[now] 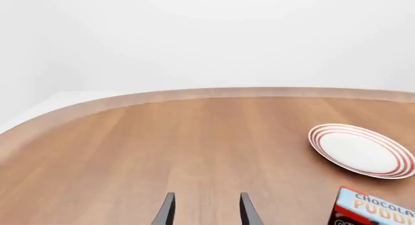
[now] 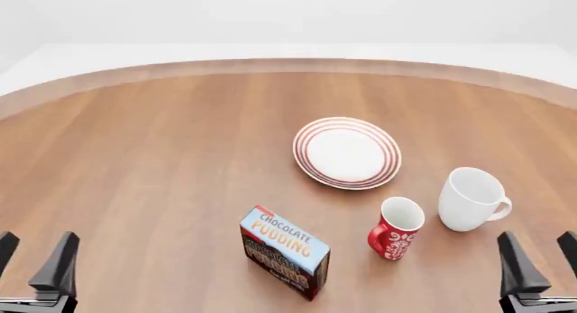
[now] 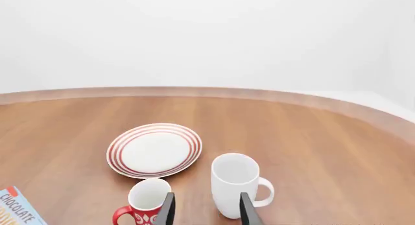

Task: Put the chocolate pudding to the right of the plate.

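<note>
Atop carton: "CHOCOLATE PUDDING"

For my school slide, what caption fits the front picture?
A pudding box, striped plate, red mug and white mug sit on a wooden table, both grippers open and waiting.

place: simulated tabletop | evidence: rendered wooden table, blank white surroundings

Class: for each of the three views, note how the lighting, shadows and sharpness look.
Front view: flat, even light; only faint shadows under the chocolate pudding and plate; everything sharp. Left wrist view: the table's far edge bows. Right wrist view: no glare, all sharp.
</note>
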